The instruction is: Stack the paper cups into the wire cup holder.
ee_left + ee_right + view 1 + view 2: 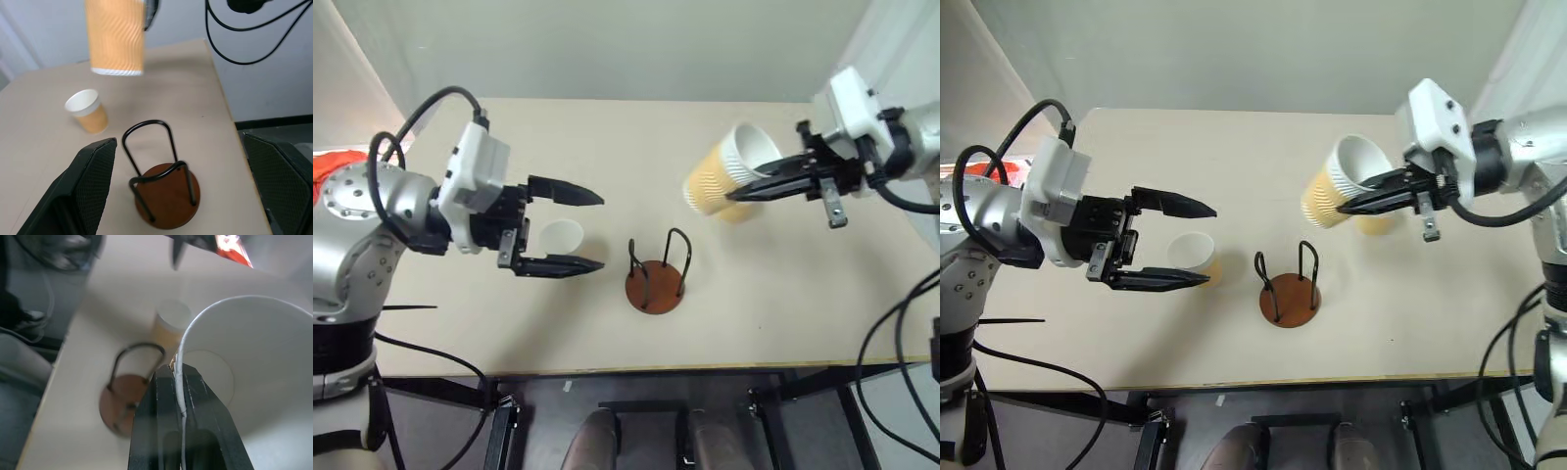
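While the right gripper point(736, 195) pinches the rim of one paper cup point(722, 183) between closed fingers, that cup hangs tilted above the table point(783, 304), clear of its surface. Left gripper point(589, 231): jaws spread wide, holding nothing, hovering over a second paper cup point(1192, 255) that stands upright on the table. Wire cup holder point(657, 278): empty, upright on its reddish-brown base, between the two grippers near the table's front edge.
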You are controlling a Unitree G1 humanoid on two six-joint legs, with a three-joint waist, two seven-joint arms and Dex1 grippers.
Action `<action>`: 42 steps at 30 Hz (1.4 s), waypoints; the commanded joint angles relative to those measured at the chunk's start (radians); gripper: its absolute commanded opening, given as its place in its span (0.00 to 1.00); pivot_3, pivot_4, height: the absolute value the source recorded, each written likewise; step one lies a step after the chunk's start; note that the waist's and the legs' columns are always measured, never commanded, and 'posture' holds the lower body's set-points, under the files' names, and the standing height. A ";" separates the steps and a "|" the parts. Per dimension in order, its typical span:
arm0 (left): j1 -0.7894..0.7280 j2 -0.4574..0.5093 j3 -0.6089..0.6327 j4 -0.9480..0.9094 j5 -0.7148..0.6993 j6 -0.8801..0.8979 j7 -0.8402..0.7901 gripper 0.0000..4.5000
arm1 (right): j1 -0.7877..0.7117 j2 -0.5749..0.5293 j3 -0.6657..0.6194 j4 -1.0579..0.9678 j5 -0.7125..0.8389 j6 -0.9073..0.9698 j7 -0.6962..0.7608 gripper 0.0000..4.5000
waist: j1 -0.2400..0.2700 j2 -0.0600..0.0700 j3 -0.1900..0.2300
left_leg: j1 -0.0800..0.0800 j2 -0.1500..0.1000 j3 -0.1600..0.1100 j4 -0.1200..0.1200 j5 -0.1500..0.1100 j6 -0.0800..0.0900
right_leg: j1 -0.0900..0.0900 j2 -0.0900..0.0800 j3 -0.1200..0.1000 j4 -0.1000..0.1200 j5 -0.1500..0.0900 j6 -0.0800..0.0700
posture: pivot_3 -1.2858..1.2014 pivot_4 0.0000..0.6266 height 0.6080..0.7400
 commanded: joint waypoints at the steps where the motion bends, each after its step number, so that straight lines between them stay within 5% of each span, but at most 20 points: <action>1: 0.037 0.078 0.048 0.033 0.054 -0.047 -0.036 1.00 | -0.009 0.058 0.049 0.020 -0.020 -0.024 -0.006 0.01 | -0.001 0.001 0.000 | 0.000 0.000 0.000 0.000 0.000 -0.001 | -0.002 0.000 0.000 0.001 0.001 -0.001 | 0.52 0.24 1.00; 9: 0.212 0.157 0.193 0.002 0.040 -0.049 -0.053 1.00 | 0.022 0.114 0.103 0.069 -0.078 -0.080 -0.003 0.01 | -0.001 0.001 0.000 | -0.001 0.001 0.000 -0.001 0.000 -0.002 | -0.005 0.000 0.000 0.005 0.000 -0.007 | 0.52 0.24 1.00; 21: 0.282 0.157 0.235 -0.063 0.014 -0.034 0.005 1.00 | 0.037 0.143 0.130 0.081 -0.104 -0.141 0.031 0.01 | -0.004 0.000 0.000 | 0.000 0.002 0.001 -0.001 0.001 -0.006 | -0.010 0.000 0.000 0.016 -0.004 -0.014 | 0.52 0.24 1.00; 25: 0.270 0.154 0.222 -0.059 0.015 -0.038 0.016 1.00 | 0.038 0.150 0.138 0.090 -0.120 -0.134 0.025 0.22 | -0.004 0.001 0.000 | 0.000 0.003 0.001 -0.002 0.002 -0.007 | -0.010 0.000 0.000 0.017 -0.003 -0.015 | 0.52 0.24 1.00; 35: 0.171 0.120 0.133 0.017 0.122 -0.092 0.116 1.00 | -0.008 0.177 0.092 0.198 -0.152 -0.142 -0.048 1.00 | -0.004 0.000 0.000 | 0.000 0.002 0.001 -0.002 0.002 -0.008 | -0.010 0.000 0.000 0.016 -0.003 -0.018 | 0.52 0.24 1.00; 42: -0.030 -0.007 -0.025 0.116 0.230 -0.075 0.255 1.00 | -0.233 0.240 0.059 0.863 -0.361 -0.368 -0.399 1.00 | 0.000 0.001 0.000 | 0.000 0.002 0.000 -0.002 0.007 -0.009 | -0.012 0.000 0.000 0.016 0.001 -0.025 | 0.52 0.24 1.00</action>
